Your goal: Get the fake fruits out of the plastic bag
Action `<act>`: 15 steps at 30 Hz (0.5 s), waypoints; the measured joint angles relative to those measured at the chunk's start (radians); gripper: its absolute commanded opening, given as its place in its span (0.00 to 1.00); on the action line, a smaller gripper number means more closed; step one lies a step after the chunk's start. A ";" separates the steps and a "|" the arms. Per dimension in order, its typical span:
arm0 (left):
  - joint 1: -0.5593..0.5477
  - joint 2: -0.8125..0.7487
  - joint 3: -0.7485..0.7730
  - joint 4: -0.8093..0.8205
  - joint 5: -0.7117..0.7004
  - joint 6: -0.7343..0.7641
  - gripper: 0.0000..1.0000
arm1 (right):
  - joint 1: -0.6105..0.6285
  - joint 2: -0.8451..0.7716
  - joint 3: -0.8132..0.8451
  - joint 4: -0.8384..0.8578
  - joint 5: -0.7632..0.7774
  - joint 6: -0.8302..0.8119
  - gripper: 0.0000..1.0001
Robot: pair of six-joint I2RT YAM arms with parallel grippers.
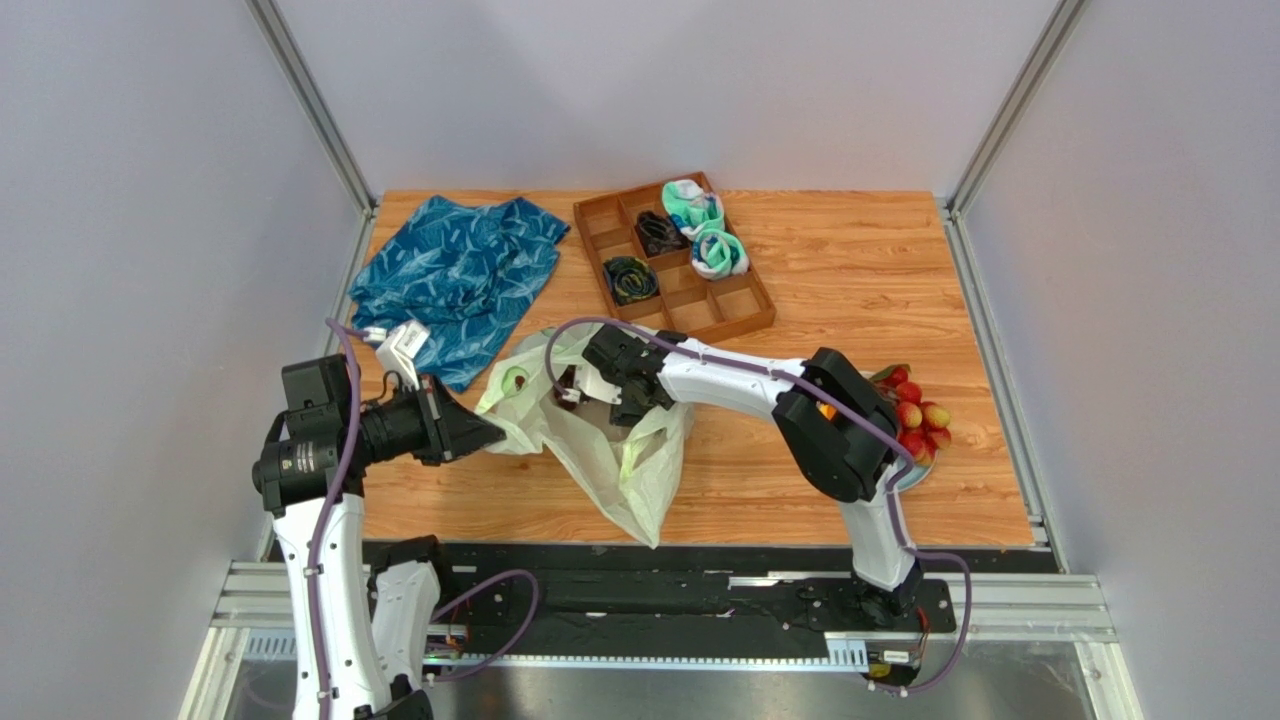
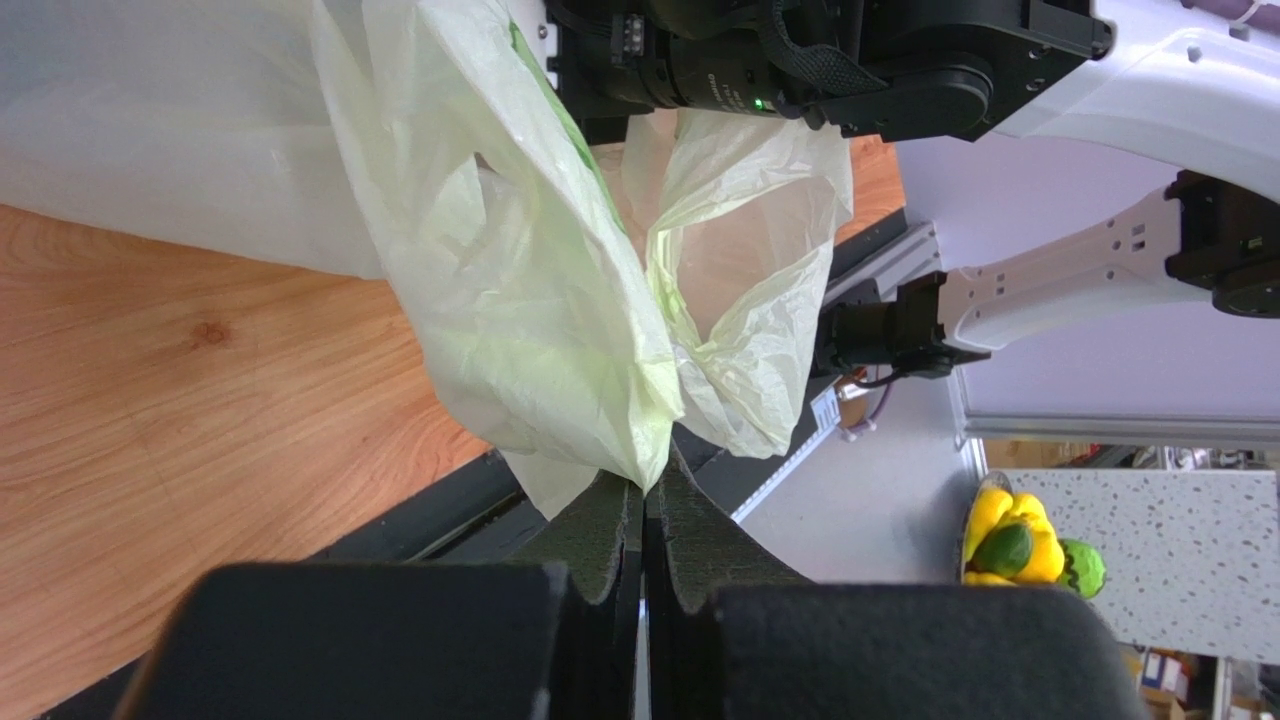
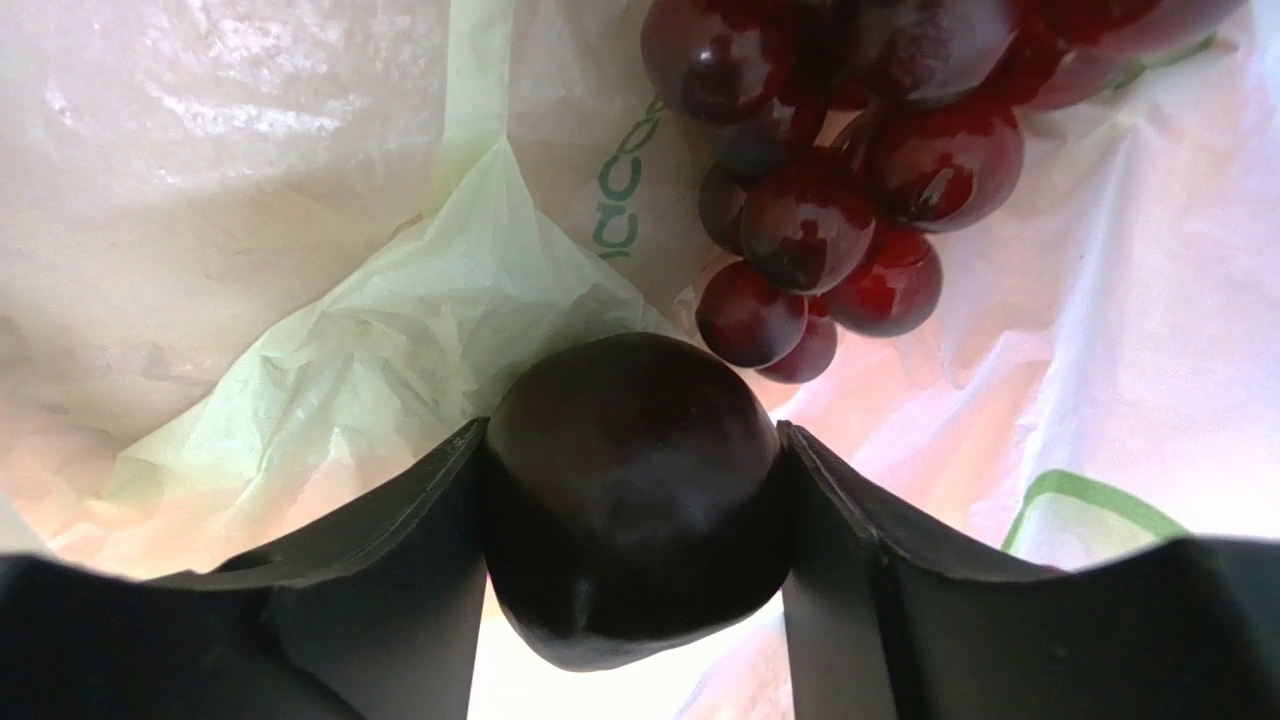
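Right wrist cam: right gripper (image 3: 631,443) is inside plastic bag (image 3: 286,240), jaws part-open, clamped on dark round fruit (image 3: 631,525); dark red grape bunch (image 3: 842,165) just beyond. On left wrist cam, left gripper (image 2: 646,503) pinches bag edge, jaws closed. Bag's on table (image 1: 872,285) near front, btw arms.

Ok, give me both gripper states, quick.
Left gripper: closed on the plastic bag.
Right gripper: closed on the dark round fruit, inside the bag.
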 measured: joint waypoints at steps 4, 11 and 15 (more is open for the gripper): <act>0.000 0.008 0.000 0.012 0.002 -0.003 0.00 | -0.004 -0.033 -0.008 0.015 -0.069 -0.018 0.43; 0.000 0.014 -0.023 0.053 0.021 -0.031 0.00 | -0.011 -0.341 -0.013 0.055 -0.392 -0.021 0.43; 0.000 0.014 -0.039 0.083 0.034 -0.055 0.00 | -0.011 -0.496 0.008 0.075 -0.585 0.024 0.44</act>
